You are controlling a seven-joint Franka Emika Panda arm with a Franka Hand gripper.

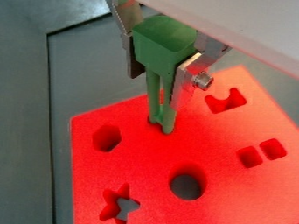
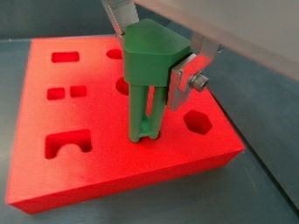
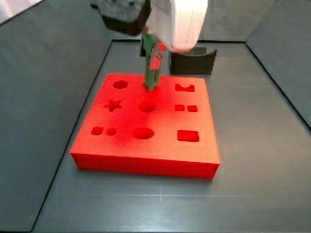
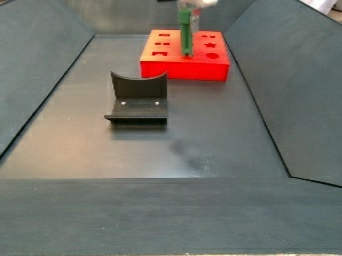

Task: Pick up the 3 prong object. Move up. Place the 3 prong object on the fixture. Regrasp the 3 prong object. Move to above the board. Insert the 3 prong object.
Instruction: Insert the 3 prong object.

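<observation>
The gripper (image 1: pixel 162 74) is shut on the 3 prong object (image 1: pixel 162 52), a bright green piece held upright by its thick head with its prongs pointing down. The prong tips reach the top of the red board (image 1: pixel 140 166), near the middle of one edge. Whether they sit in holes I cannot tell, because the prongs hide that spot. In both wrist views one silver finger (image 2: pixel 181 87) with a bolt presses the green head (image 2: pixel 149 57), above the board (image 2: pixel 117 166). In a side view the gripper (image 3: pixel 153 50) and green piece (image 3: pixel 155 71) stand over the board (image 3: pixel 165 150).
The dark fixture (image 4: pixel 138 98) stands bare on the grey floor, apart from the board (image 4: pixel 187 70), and shows behind the board in a side view (image 3: pixel 192 62). Sloped grey walls (image 4: pixel 40 95) enclose the floor. The board carries star, circle, hexagon and square holes.
</observation>
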